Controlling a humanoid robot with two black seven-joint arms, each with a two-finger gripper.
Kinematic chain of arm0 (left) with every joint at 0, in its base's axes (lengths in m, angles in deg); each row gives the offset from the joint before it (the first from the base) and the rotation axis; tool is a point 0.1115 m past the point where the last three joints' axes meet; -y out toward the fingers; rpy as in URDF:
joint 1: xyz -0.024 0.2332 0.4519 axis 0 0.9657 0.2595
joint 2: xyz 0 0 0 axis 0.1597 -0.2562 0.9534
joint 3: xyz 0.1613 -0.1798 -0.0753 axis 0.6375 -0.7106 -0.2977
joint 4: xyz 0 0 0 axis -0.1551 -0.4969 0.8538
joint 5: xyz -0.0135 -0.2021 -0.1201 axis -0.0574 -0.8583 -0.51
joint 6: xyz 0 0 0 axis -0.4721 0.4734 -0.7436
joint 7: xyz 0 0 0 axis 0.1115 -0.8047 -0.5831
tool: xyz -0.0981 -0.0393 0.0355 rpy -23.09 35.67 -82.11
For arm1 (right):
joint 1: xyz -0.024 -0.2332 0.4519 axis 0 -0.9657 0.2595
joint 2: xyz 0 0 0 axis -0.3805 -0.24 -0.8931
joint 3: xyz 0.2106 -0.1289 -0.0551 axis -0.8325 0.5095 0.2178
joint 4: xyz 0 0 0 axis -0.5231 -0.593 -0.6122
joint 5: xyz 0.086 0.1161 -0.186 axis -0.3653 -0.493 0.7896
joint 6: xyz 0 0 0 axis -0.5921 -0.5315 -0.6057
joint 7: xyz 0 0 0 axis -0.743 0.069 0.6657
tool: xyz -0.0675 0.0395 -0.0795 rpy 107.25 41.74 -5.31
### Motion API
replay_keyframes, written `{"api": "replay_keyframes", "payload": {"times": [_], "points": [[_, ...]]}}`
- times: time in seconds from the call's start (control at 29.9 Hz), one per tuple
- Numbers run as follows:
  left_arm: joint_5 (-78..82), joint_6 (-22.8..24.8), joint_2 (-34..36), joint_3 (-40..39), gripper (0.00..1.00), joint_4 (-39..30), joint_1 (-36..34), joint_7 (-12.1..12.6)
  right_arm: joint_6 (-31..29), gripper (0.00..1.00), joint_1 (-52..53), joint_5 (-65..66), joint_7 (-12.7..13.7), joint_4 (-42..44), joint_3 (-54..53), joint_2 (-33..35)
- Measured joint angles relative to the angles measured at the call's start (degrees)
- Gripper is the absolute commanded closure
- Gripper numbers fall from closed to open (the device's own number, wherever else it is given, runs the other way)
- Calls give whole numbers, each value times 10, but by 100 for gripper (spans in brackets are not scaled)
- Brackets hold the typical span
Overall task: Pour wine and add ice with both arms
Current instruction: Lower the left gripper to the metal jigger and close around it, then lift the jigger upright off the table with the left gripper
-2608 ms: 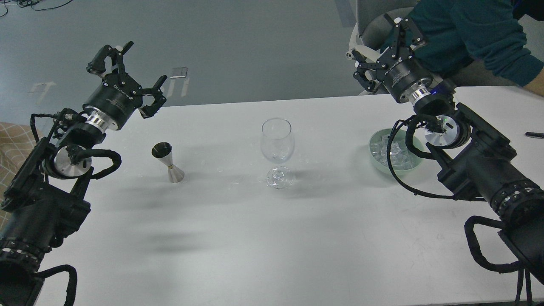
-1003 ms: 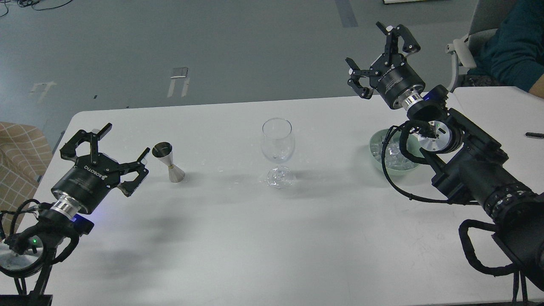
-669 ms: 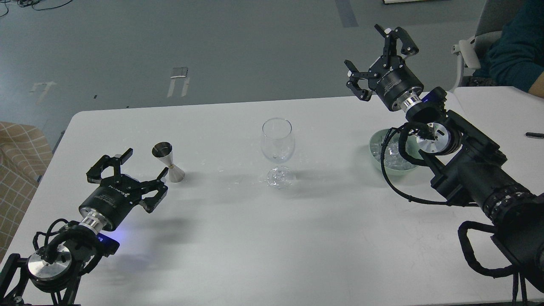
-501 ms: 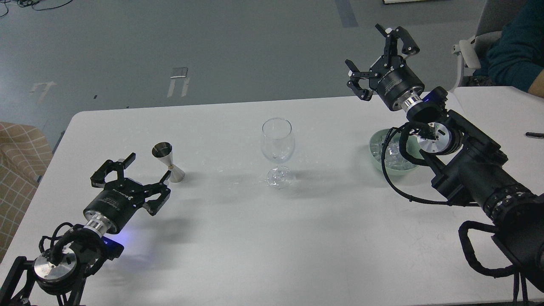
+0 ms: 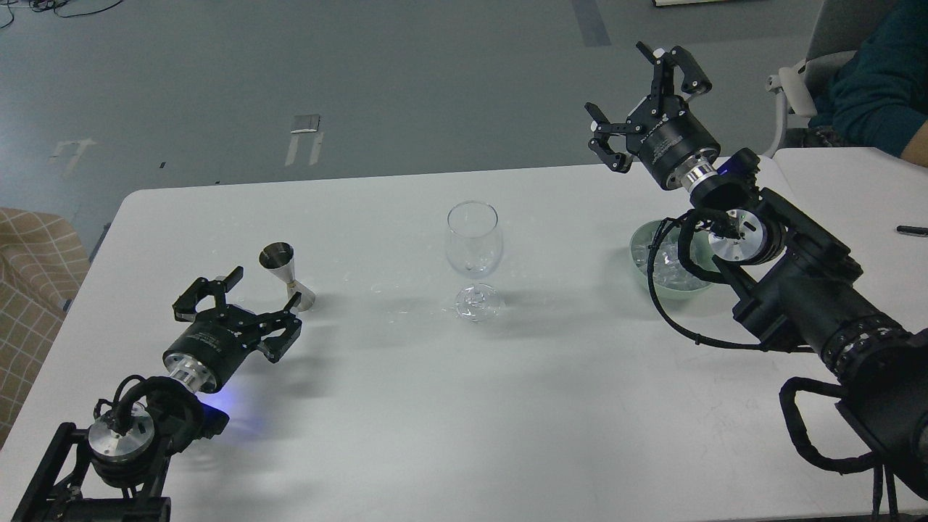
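Observation:
An empty clear wine glass (image 5: 473, 246) stands upright mid-table. A steel hourglass-shaped jigger (image 5: 284, 277) stands to its left. My left gripper (image 5: 250, 301) is open and empty, low over the table, just left of and in front of the jigger; one fingertip is close to the jigger's base. A pale green bowl (image 5: 639, 254) holds clear ice cubes (image 5: 656, 262) at the right, partly hidden by my right arm's cable. My right gripper (image 5: 631, 94) is open and empty, raised beyond the table's far edge, above and behind the bowl.
The white table (image 5: 464, 406) ends at the far edge near the right gripper. A person in a teal sleeve (image 5: 873, 80) sits on a chair at the far right. A black pen (image 5: 911, 230) lies at the right edge. A tan checked cushion (image 5: 29, 290) is at the left.
My left arm swung down from high at the left and moved right toward the jigger, gripper still open. My right gripper shifted slightly left and stayed raised. The person moved away to the right.

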Motion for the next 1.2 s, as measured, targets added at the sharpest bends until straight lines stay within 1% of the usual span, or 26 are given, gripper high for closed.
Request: {"api": "replay_keyframes", "payload": {"times": [0.1,0.37,0.67,0.84,0.9,0.97,1.0,1.04,1.07,1.1,1.14,1.17,1.2], "points": [[11,0,-9,1,6,12,-14,0,1,0,-2,0,0,0,0,0],[27,0,-17,2,6,70,-51,-2,4,0,-3,0,0,0,0,-4],[32,1,-21,4,11,81,-76,-4,4,0,-4,0,0,0,1,-4],[33,1,-26,5,12,88,-89,-4,4,0,-6,0,0,0,1,-4],[33,0,-29,5,16,91,-92,-4,4,0,-6,0,0,0,1,-4],[35,0,-33,5,26,92,-95,-4,4,0,-6,0,0,0,1,-4],[36,0,-35,5,26,93,-96,-4,4,0,-6,0,0,0,1,-4],[37,0,-37,5,34,94,-96,-4,4,0,-6,0,0,0,1,-4],[39,-1,-38,5,37,94,-96,-4,4,0,-6,0,0,0,1,-4],[41,-1,-40,5,44,94,-97,-4,4,0,-6,0,0,0,1,-4],[43,-1,-41,5,47,94,-97,-4,4,0,-6,0,0,0,1,-4],[46,-1,-42,5,49,94,-97,-4,4,0,-6,0,0,0,1,-3],[50,-1,-42,5,54,94,-97,-5,4,0,-6,0,0,0,1,-3]]}}
